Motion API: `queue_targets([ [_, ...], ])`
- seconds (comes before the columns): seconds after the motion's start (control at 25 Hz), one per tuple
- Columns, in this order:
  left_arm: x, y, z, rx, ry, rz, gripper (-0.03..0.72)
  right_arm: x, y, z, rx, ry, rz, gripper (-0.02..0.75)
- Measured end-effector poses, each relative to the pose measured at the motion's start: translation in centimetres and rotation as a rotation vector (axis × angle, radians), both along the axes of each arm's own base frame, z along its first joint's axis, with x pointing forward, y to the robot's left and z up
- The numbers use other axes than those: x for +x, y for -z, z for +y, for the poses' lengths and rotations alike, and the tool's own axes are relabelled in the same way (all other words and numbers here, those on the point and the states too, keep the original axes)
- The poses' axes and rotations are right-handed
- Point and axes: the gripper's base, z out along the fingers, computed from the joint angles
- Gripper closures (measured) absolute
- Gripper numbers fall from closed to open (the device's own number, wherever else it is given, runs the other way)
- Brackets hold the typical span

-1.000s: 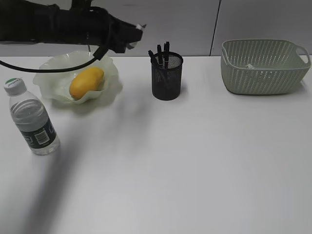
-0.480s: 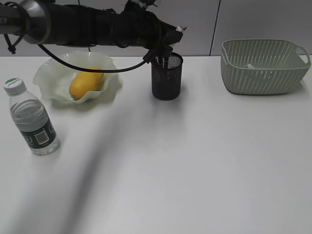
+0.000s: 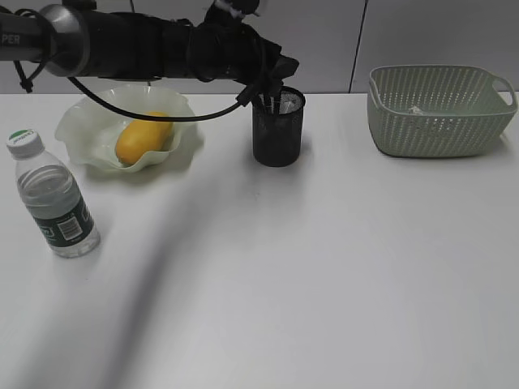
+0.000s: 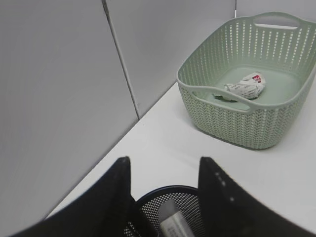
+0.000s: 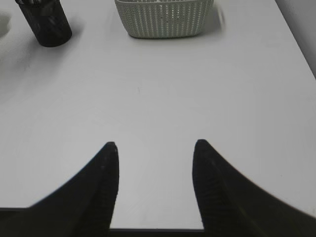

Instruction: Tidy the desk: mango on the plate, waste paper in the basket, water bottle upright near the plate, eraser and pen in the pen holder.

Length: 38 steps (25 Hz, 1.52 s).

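The left end effector (image 4: 165, 197) hangs directly over the pen holder (image 3: 277, 127), its 2 fingers spread wide with the cup's mouth between them. Inside the mesh cup the left wrist view shows a pale, labelled block, probably the eraser (image 4: 173, 225), lying loose below the fingertips and touched by neither. Dark pen (image 3: 268, 99) tops appear to stand at the rim in the exterior view, though the arm partly hides them. That pose reads as a release: the fingers are parted above the opening so that whatever they carried falls into the cup rather than onto the desk (image 3: 324, 267).

The other things sit as the task wants. The mango (image 3: 143, 137) lies in the plate (image 3: 85, 130), left of the pen holder. The water bottle (image 3: 52, 197) stands upright, cap up, near the plate's front edge. The waste paper (image 4: 243, 88) rests on the floor of the basket (image 4: 232, 126), well to the right of the holder.

The right end effector (image 5: 155, 163) is parked over bare desk at the near side, fingers wide apart and holding nothing, far from every object. Judging by this layout, the tidying looks essentially complete.
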Motion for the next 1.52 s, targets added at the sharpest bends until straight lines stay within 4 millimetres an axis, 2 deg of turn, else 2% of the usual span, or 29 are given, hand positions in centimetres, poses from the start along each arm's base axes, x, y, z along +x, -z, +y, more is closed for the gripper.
queue_targets([
  [0.08,0.0,0.0,0.0,0.000,-0.001,-0.001,0.312,0.0,0.0,0.0,0.000,0.000,0.000,0.344],
  [0.24,0.0,-0.2,0.0,-0.046,-0.018,0.048,0.289,0.0,0.0,0.0,0.000,0.000,0.000,0.344],
  [0.36,-0.8,-2.5,0.1,-0.183,-0.016,0.174,0.289,0.0,0.0,0.0,0.000,0.000,0.000,0.344],
  [0.48,-3.5,-6.3,0.3,-0.129,0.151,0.248,0.307,0.0,0.0,0.0,0.000,0.000,0.000,0.345],
  [0.56,-6.0,-7.5,0.8,0.047,0.228,0.381,0.342,0.0,0.0,0.0,0.000,0.000,0.000,0.345],
  [0.64,-7.5,-6.8,1.8,0.290,0.126,0.527,0.389,0.0,0.0,0.0,0.000,0.000,0.000,0.345],
  [0.72,-7.5,-6.0,3.8,0.475,-0.158,0.626,0.423,0.0,0.0,0.0,0.000,0.000,0.000,0.345],
  [0.8,-7.2,-6.7,5.9,0.489,-0.416,0.626,0.439,0.0,0.0,0.0,0.000,0.000,0.000,0.345],
  [0.88,-8.3,-9.5,7.4,0.349,-0.504,0.570,0.441,0.0,0.0,0.0,0.000,0.000,0.000,0.345],
  [0.92,-9.4,-10.9,7.9,0.288,-0.513,0.538,0.441,0.0,0.0,0.0,0.000,0.000,0.000,0.345],
  [1.0,-13.1,-13.7,9.5,0.172,-0.530,0.494,0.441,0.0,0.0,0.0,0.000,0.000,0.000,0.345],
  [1.04,-15.3,-14.3,10.5,0.144,-0.542,0.497,0.441,0.0,0.0,0.0,0.000,0.000,0.000,0.345],
  [1.2,-23.5,-13.8,15.4,0.154,-0.624,0.559,0.442,0.0,0.0,0.0,0.000,-0.001,0.000,0.345],
  [1.28,-27.1,-12.9,17.5,0.169,-0.645,0.575,0.444,0.0,0.0,0.0,0.000,-0.001,0.000,0.345],
  [1.4,-33.6,-12.5,21.2,0.115,-0.640,0.500,0.444,0.0,0.0,0.0,0.000,-0.001,0.000,0.345],
  [1.52,-38.3,-11.3,23.8,0.067,-0.628,0.414,0.444,0.0,0.0,0.0,0.000,-0.001,0.000,0.345],
])
